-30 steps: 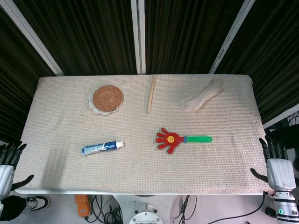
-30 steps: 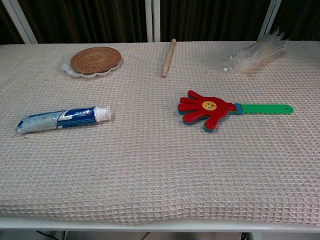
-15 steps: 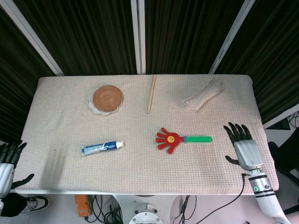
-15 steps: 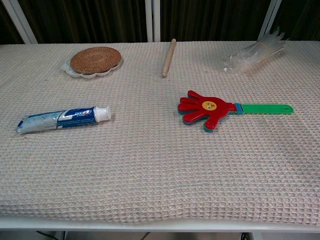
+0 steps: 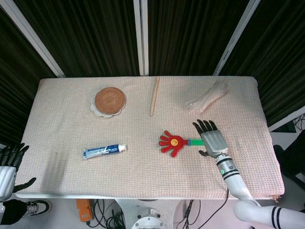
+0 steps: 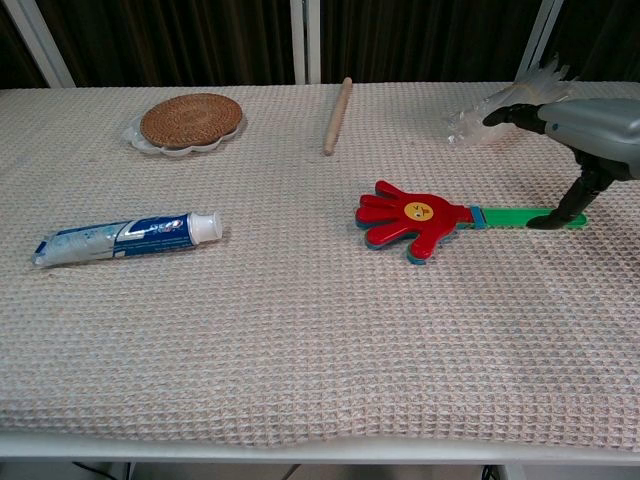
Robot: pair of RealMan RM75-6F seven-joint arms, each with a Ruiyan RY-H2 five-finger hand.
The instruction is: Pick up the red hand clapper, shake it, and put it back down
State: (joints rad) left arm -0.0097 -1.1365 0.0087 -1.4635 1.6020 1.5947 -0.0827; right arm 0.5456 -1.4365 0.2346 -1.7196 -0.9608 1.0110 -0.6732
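Counter (image 5: 62, 167) covered in a pale waffle-weave cloth fills both views, backed by dark curtains. Right hand (image 5: 213, 140), grey-backed with black fingers, hovers palm down over the green handle of the red hand-shaped plastic clapper (image 5: 172, 142), at about 4 o'clock from the counter's middle; its fingers are spread and it holds nothing. In the chest view the right hand (image 6: 590, 130) has its thumb tip down at the far end of the handle, though contact cannot be judged for sure. The clapper (image 6: 412, 220) lies flat on the cloth, palm end toward 9 o'clock, handle toward 3 o'clock. Left hand (image 5: 8, 168) sits off the counter's 8 o'clock corner, fingers apart, empty. Round woven rattan coaster (image 5: 110, 100) rests on a white scalloped plate at 11 o'clock. Bundle of clear plastic items (image 5: 207, 98) lies at 2 o'clock. Blue-and-white toothpaste tube (image 5: 104, 151) lies at 8 o'clock, cap toward the clapper. Thin wooden stick (image 5: 154, 95) lies at 12 o'clock.
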